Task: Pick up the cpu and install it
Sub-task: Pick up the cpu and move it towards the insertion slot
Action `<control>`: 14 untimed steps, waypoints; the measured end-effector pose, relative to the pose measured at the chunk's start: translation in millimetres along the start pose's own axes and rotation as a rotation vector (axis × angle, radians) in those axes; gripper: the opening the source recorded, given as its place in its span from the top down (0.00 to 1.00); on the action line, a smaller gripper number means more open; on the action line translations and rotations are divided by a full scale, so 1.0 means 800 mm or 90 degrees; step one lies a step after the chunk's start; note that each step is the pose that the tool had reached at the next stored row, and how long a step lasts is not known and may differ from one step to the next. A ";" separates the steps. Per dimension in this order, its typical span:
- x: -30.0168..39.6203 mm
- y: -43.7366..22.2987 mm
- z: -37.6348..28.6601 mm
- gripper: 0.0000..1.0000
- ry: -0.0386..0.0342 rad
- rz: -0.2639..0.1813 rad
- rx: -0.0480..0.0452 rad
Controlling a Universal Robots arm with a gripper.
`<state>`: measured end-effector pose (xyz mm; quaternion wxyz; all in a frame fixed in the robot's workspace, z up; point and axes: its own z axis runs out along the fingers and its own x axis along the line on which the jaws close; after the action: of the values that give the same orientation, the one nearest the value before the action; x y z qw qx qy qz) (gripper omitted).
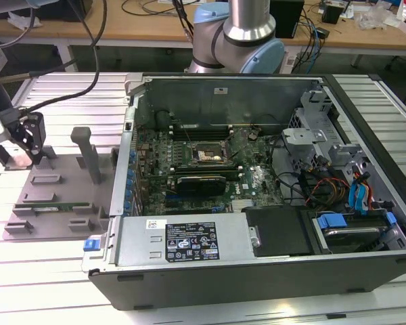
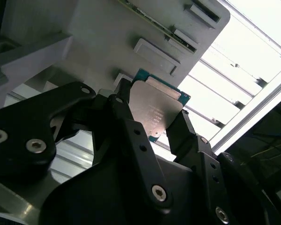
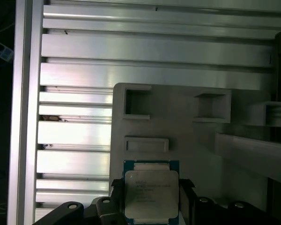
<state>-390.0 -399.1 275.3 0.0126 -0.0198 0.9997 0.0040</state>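
The cpu (image 3: pixel 151 193), a flat square chip with a silver-grey top and a green edge, sits between my two black fingers. In the second wrist view the fingers (image 2: pixel 126 105) press on opposite edges of the cpu (image 2: pixel 155 108). My gripper (image 1: pixel 32 145) is shut on it, low over the back left corner of the grey parts tray (image 1: pixel 54 189) at the exterior view's left. The chip is clear of the tray (image 3: pixel 187 136). The open socket (image 1: pixel 210 154) lies on the motherboard inside the computer case (image 1: pixel 189 244).
A long green memory stick (image 1: pixel 54 207) lies in the tray's front slot. A grey upright post (image 1: pixel 88 154) stands on the tray between my gripper and the case wall. Cables and drive bays (image 1: pixel 338 183) crowd the case on the exterior view's right. The arm's base (image 1: pixel 240 37) stands behind the case.
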 end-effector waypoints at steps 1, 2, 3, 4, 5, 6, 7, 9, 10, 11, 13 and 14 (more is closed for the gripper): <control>0.0000 0.0000 -0.0010 0.45 0.0000 0.000 0.0001; 0.0000 0.0000 -0.0022 0.45 0.0000 0.000 0.0002; -0.0001 0.0000 -0.0033 0.45 -0.0001 0.000 0.0003; -0.0001 0.0000 -0.0039 0.45 0.0000 0.000 0.0003; -0.0001 0.0000 -0.0054 0.45 0.0000 0.000 0.0005; -0.0002 0.0000 -0.0072 0.45 0.0000 0.000 0.0006; -0.0002 0.0001 -0.0086 0.45 0.0000 0.000 0.0008; -0.0002 0.0001 -0.0103 0.45 0.0000 0.000 0.0010; -0.0003 0.0001 -0.0122 0.45 0.0000 0.000 0.0011; -0.0003 0.0001 -0.0131 0.45 0.0000 0.000 0.0011; -0.0004 0.0001 -0.0155 0.45 0.0000 0.000 0.0012; -0.0004 0.0001 -0.0181 0.45 0.0001 0.000 0.0014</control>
<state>-390.0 -399.1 289.8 0.0125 -0.0198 0.9997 0.0030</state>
